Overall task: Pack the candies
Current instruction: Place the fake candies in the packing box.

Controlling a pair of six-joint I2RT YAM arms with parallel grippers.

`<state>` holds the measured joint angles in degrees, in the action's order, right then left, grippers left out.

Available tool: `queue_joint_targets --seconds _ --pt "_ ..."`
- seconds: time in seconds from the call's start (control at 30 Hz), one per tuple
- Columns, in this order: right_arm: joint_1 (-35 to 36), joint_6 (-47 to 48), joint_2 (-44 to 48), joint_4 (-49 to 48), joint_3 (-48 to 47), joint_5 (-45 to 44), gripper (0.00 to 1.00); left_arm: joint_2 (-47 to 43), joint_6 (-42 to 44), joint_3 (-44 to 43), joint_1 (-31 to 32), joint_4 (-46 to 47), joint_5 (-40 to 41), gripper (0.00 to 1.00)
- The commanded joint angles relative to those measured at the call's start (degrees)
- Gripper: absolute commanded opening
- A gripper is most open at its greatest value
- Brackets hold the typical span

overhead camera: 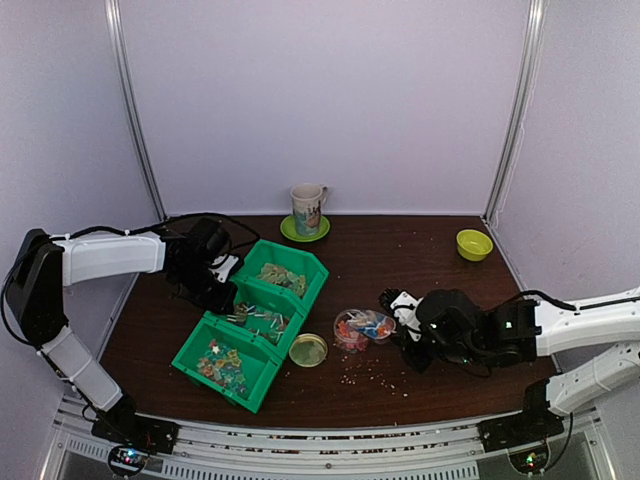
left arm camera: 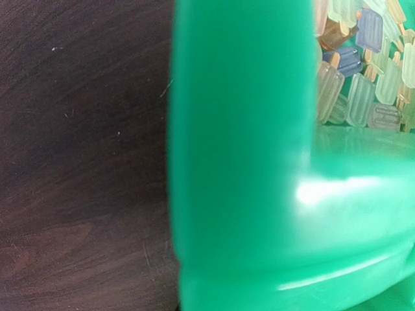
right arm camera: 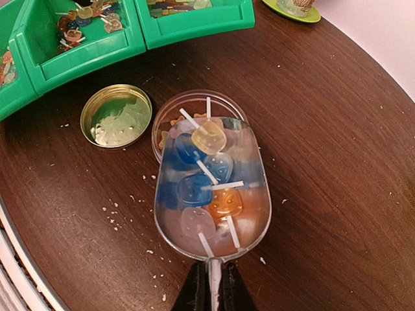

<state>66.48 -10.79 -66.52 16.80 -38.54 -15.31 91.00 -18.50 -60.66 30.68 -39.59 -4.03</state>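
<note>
My right gripper (right arm camera: pixel 213 293) is shut on the thin handle of a clear plastic scoop (right arm camera: pixel 249 162). The scoop carries several lollipop-shaped candies (right arm camera: pixel 194 189) in blue, yellow, orange and pink. Its front end hangs over an open clear jar (right arm camera: pixel 170 107) with more candies inside. The jar's round gold lid (right arm camera: pixel 117 116) lies upturned on the table to the left. In the top view my left gripper (overhead camera: pixel 222 275) sits at the left edge of the green bins (overhead camera: pixel 322 266). Its wrist view is filled by a green bin wall (left arm camera: pixel 240 162) that hides the fingers, with popsicle-shaped candies (left arm camera: pixel 363 71) inside.
Three joined green bins hold mixed candies, the nearest (overhead camera: pixel 190 362) by the table's front left. A mug (overhead camera: pixel 308 208) on a green saucer stands at the back, and a yellow-green bowl (overhead camera: pixel 474 244) at the back right. Pale crumbs (overhead camera: pixel 365 378) are scattered in front of the jar.
</note>
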Motion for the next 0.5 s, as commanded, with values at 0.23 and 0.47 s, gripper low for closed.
queue_joint_targets --seconds 0.23,0.47 --pt "0.95 -3.90 -3.09 14.34 -8.59 -1.36 0.00 -2.73 -1.01 -3.50 -0.59 3.24 -2.17 0.00" --pt "1.22 -4.46 -3.62 17.90 -10.46 -1.18 0.00 -2.91 -0.93 -3.52 -0.57 3.25 -2.17 0.00"
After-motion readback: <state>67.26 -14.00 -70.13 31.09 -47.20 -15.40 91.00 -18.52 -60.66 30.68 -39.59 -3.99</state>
